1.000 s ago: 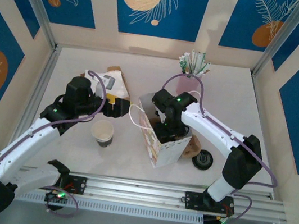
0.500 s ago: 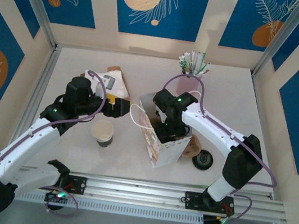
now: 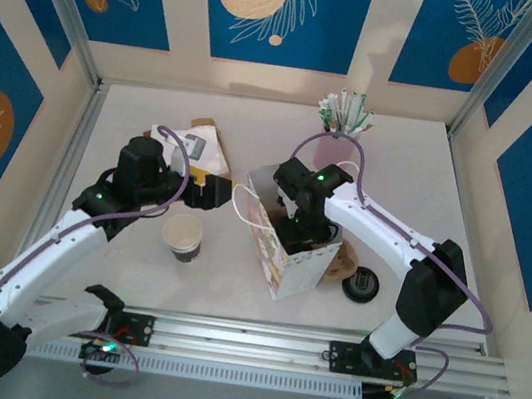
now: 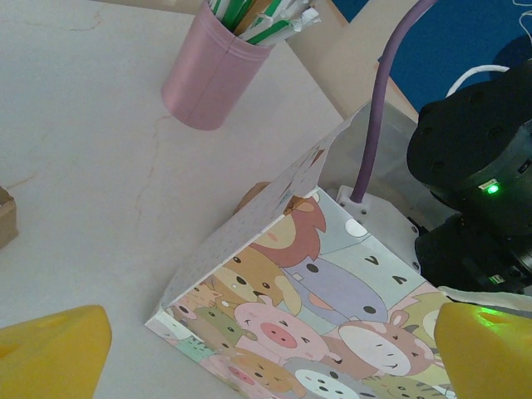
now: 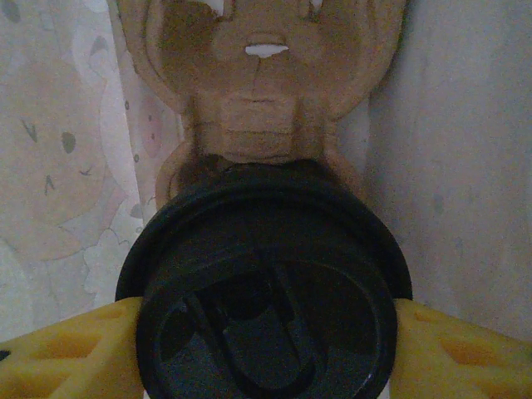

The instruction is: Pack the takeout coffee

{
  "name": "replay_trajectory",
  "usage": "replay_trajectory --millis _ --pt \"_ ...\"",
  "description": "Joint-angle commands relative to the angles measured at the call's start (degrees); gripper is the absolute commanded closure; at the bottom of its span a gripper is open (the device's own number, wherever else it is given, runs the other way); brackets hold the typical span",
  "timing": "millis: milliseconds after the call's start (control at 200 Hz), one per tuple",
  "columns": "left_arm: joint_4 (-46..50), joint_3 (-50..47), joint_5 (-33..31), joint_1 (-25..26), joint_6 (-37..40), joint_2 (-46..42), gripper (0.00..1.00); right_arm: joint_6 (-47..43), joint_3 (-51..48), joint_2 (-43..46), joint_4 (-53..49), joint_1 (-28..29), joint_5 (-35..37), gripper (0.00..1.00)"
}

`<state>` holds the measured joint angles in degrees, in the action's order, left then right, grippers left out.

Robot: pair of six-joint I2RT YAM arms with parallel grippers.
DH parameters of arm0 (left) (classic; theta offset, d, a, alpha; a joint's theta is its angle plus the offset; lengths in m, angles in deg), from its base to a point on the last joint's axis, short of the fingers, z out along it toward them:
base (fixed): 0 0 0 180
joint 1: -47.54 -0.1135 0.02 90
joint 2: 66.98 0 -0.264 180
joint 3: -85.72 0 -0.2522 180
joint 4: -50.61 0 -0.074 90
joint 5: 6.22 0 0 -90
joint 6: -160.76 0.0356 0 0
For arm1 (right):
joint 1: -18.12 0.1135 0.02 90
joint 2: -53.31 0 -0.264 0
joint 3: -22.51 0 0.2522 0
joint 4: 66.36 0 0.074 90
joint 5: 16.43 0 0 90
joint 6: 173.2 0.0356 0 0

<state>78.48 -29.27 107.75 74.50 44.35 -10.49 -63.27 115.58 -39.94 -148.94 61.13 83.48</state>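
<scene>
Left of the animal-print bag (image 3: 289, 261), the left gripper (image 3: 208, 192) hangs over the table (image 3: 133, 270) just beside the bag's left wall, its yellow fingers (image 4: 51, 349) spread wide with nothing between them. In the left wrist view they frame the bag's cartoon-covered side (image 4: 332, 291). Below that gripper, left of the bag and apart from it, a lidless cup (image 3: 182, 235) with a pale inside stands upright. The bag itself stands open-topped near the middle of the table, white handles drooping off its left rim. Behind it, toward the back wall, a pink holder (image 3: 337, 142) full of wrapped straws stands upright. The right gripper (image 3: 304, 234) reaches down into the bag's open mouth. In the right wrist view its yellow fingers (image 5: 71, 353) press against both sides of the takeout coffee (image 5: 266, 287) - clamped on the sides of the round black lid, which faces the camera. The coffee is inside the bag, with the bag's faintly printed inner wall (image 5: 58, 166) to one side and a brown cardboard piece (image 5: 266, 91) beyond the lid; whether the cup rests on the bag's bottom cannot be told. Right of the bag, a loose black lid (image 3: 362, 284) lies flat on the table - near the bag, not touching it.
</scene>
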Motion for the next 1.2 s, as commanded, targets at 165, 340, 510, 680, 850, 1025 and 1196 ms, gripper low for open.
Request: replay_trajectory --millis 165,340,510,680,850,1025,1196 --pt "-1.5 1.2 0.4 1.0 1.0 0.2 0.00 -0.8 -3.0 -2.5 2.0 -0.7 -0.9 0.42" --pt "-1.4 1.2 0.4 1.0 1.1 0.2 0.00 -1.0 -4.1 -3.3 3.3 -1.1 -1.5 0.42" --pt "-1.2 1.4 0.3 1.0 1.3 0.0 0.00 -1.0 -4.9 -4.1 4.1 -1.3 -1.9 0.42" --pt "-1.1 1.4 0.2 1.0 1.3 0.0 0.00 -1.0 -5.0 -4.2 4.3 -1.3 -2.0 0.42" --pt "-1.1 1.7 0.3 1.0 1.4 0.2 0.00 -1.1 -5.1 -4.3 4.3 -1.4 -2.0 0.42" --pt "-1.1 1.9 0.5 1.0 1.4 0.3 0.00 -1.2 -5.0 -4.3 4.3 -1.4 -2.0 0.42" --pt "-1.0 2.0 0.5 1.0 1.5 0.5 0.00 -1.1 -4.7 -4.0 4.0 -1.4 -1.9 0.40"
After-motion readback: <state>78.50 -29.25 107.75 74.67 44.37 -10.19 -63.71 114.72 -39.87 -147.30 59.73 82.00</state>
